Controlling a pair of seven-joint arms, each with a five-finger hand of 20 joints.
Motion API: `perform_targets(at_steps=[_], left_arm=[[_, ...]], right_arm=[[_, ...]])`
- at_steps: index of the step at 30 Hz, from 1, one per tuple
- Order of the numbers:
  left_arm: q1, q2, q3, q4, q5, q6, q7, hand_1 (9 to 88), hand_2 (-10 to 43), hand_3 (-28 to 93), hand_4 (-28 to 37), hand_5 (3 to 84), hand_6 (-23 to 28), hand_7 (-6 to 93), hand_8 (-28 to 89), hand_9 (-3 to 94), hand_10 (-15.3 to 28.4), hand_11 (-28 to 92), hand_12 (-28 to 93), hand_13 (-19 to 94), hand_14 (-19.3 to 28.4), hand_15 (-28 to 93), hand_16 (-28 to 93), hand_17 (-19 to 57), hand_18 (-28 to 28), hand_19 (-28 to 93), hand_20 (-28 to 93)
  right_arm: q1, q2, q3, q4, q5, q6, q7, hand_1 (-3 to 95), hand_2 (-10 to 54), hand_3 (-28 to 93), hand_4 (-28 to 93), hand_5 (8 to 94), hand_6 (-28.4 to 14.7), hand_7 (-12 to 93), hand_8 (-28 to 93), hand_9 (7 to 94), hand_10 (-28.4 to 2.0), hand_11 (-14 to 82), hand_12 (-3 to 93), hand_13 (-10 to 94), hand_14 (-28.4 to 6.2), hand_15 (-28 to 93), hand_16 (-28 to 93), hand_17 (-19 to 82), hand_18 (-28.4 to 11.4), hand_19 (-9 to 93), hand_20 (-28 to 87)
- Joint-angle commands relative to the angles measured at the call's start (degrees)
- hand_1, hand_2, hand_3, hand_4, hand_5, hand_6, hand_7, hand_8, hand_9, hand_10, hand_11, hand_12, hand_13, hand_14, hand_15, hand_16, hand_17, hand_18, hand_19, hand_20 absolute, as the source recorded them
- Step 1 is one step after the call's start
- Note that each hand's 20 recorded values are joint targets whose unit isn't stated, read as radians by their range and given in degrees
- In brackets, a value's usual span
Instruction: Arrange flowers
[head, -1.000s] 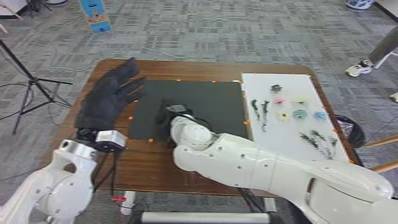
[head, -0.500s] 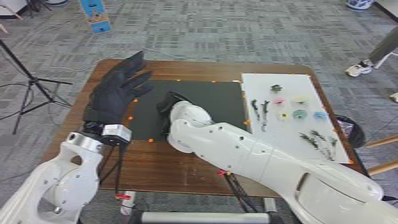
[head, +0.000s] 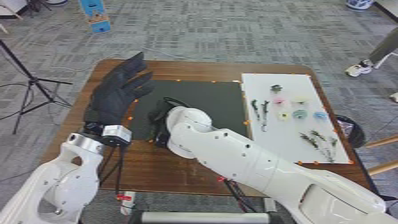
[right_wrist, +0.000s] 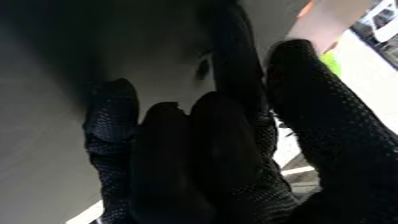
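Note:
In the head view, my right hand (head: 159, 119) is over the left part of the black sheet (head: 209, 97). My left hand (head: 114, 96) hovers over the table's left side with its fingers extended. On the white sheet (head: 293, 134) lie a pink flower (head: 279, 101), a cream flower (head: 299, 100), a yellow flower (head: 284, 115), blue flowers (head: 300, 114), a green leaf cluster (head: 276, 88), thin stems (head: 265, 116) and leafy sprigs (head: 311, 141). In the right wrist view, my right hand (right_wrist: 222, 145) has its fingers curled, the thumb beside them, and nothing visibly held.
The brown table (head: 160, 172) carries orange markers along both sheets' borders. Beyond its left edge is a black tripod (head: 34, 80). A dark bin (head: 349, 129) stands off the right edge, close to a wooden leg.
My right hand has shifted left and toward the table's near side across the black sheet. My left hand has moved slightly forward and to the right. The flowers lie as before.

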Motion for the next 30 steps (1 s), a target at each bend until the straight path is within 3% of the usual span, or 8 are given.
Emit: perform_targets(at_steps=[1, 8, 14, 17, 23, 26, 30], left_arm=[[1.79, -1.02, -1.28, -0.65, -0.1, 0.33, 0.42, 24.3, -9.5, 70, -28.3, 25.9, 2.7, 18.9, -10, 20.3, 10.5, 17, 17, 19, 14.0, 15, 5, -10.6, 26.9, 43, 6], [3.89, -1.48, -2.8, -1.57, 0.0, 1.15, 0.98, 24.3, -9.5, 70, -28.3, 25.9, 2.7, 19.0, -10, 20.4, 10.5, 17, 17, 19, 14.0, 15, 5, -10.6, 26.8, 43, 6], [4.63, -2.08, -3.88, -1.95, -0.06, 0.65, -0.66, 24.3, -9.5, 70, -28.3, 25.9, 2.7, 18.9, -10, 20.4, 10.5, 17, 17, 19, 13.9, 15, 5, -10.6, 26.8, 43, 6], [5.25, -2.37, -4.4, -2.14, -0.06, 0.6, -0.96, 24.4, -9.5, 70, -28.3, 25.9, 2.6, 18.9, -10, 20.4, 10.5, 17, 17, 19, 14.0, 15, 5, -10.6, 26.8, 43, 6], [6.36, -2.91, -5.49, -2.47, -0.19, 0.74, -1.94, 24.3, -9.5, 70, -28.3, 25.9, 2.7, 18.9, -10, 20.4, 10.5, 17, 17, 19, 13.9, 14, 5, -10.6, 26.8, 43, 6], [7.35, -2.82, -6.14, -2.89, 0.05, 1.39, -1.84, 24.4, -9.5, 70, -28.3, 25.9, 2.7, 18.9, -10, 20.4, 10.6, 17, 17, 19, 14.0, 14, 5, -10.6, 26.6, 43, 6], [9.48, -2.65, -7.62, -3.62, 0.22, 1.37, -1.92, 24.4, -9.5, 70, -28.3, 26.2, 2.7, 18.8, -10, 20.8, 10.7, 17, 17, 20, 13.8, 15, 5, -10.5, 25.0, 42, 6]], right_arm=[[-2.09, 1.87, -1.81, 1.09, 0.63, -2.09, -2.23, 25.4, -8.9, 80, -21, 75.7, -1.6, 29, -10, 84.7, -7.2, 63.0, 62.4, 82, -7.5, 80, 47, 38, -21.2, 86, 31], [-0.29, 4.83, -4.73, -1.08, -6.65, -1.77, -3.85, 25.4, -8.0, 79, -21, 73.2, -2.0, 29, -10, 81.9, -8.1, 63.7, 62.2, 78, -8.7, 81, 47, 35, -21.2, 84, 32], [0.22, 8.22, -6.68, -4.33, -15.42, -2.95, -3.64, 25.2, -7.7, 79, -21, 74.2, -1.8, 30, -9, 82.8, -7.7, 64.0, 61.3, 79, -8.4, 81, 46, 36, -21.5, 84, 33], [0.87, 11.56, -9.51, -6.37, -27.46, -3.22, -4.39, 24.6, -7.4, 79, -21, 74.4, -1.7, 30, -9, 82.8, -7.7, 64.0, 61.5, 80, -8.3, 81, 46, 36, -21.5, 84, 33], [-2.51, 20.62, -5.31, -14.75, -30.77, -3.37, -5.32, 24.3, -7.2, 80, -21, 74.5, -1.6, 30, -9, 82.2, -8.0, 63.5, 62.1, 79, -8.5, 81, 47, 36, -21.3, 84, 33], [-5.99, 27.22, -1.66, -19.77, -31.15, 1.84, -8.57, 24.5, -7.2, 80, -21, 71.0, -2.3, 30, -9, 77.7, -9.2, 64.6, 62.5, 75, -10.4, 82, 48, 32, -21.5, 82, 34], [-11.74, 35.97, 4.65, -26.29, -32.29, 12.57, -9.98, 25.3, -9.0, 82, -24, 57.9, -3.1, 33, -11, 62.2, -14.0, 64.6, 59.0, 61, -14.3, 81, 45, 26, -22.6, 78, 39]])
